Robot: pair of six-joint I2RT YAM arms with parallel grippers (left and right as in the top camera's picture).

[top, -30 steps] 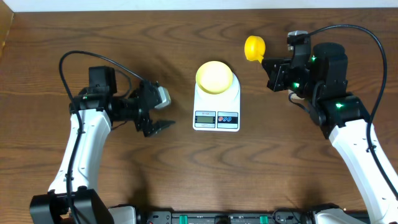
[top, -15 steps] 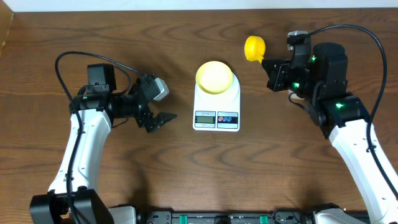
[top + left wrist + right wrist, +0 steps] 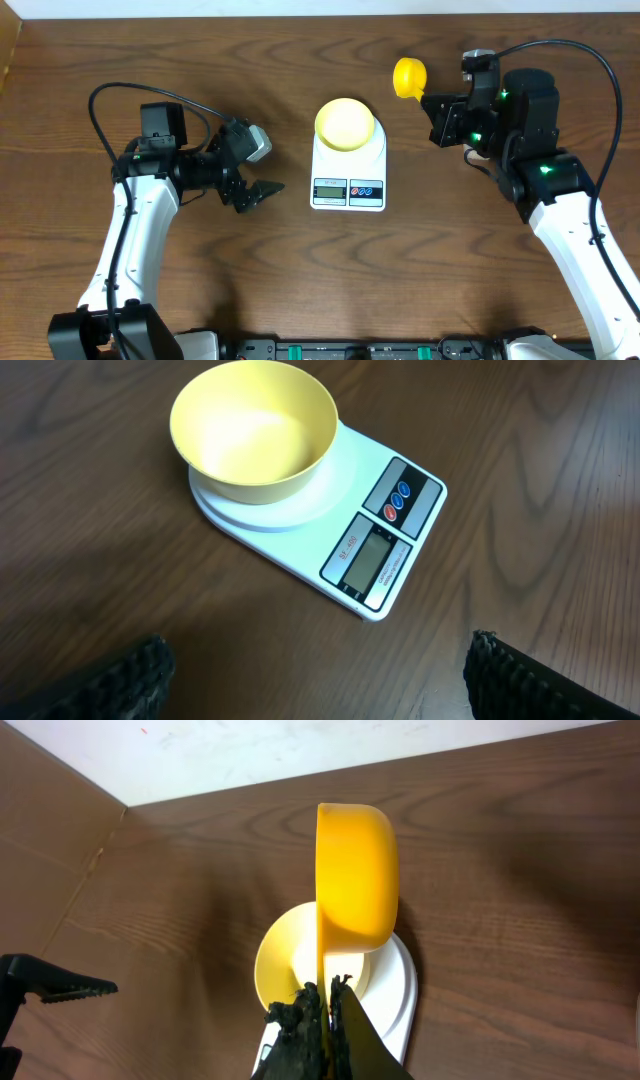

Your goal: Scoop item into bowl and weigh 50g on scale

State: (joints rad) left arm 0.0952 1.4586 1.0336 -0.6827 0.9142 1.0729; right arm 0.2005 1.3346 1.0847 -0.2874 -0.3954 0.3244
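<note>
The pale-yellow bowl [image 3: 345,122] sits empty on the platform of the white scale [image 3: 349,190] at mid-table; both also fill the left wrist view, bowl [image 3: 253,430] and scale [image 3: 385,545]. My left gripper [image 3: 264,168] hangs open just left of the scale, with nothing between its fingers [image 3: 520,680]. My right gripper [image 3: 434,103] is shut on the handle of a yellow scoop [image 3: 409,78], held in the air to the upper right of the scale. In the right wrist view the scoop [image 3: 355,885] stands on edge above the bowl [image 3: 275,965]. The item is in view.
A pale wall [image 3: 300,750] runs along the table's far edge. A cardboard piece [image 3: 8,45] shows at the far left corner. A black equipment rail [image 3: 350,350] lies along the front edge. Cables loop above both arms.
My left gripper has turned at the wrist and shifted slightly toward the scale, then held still. The right arm and the scoop have not moved.
</note>
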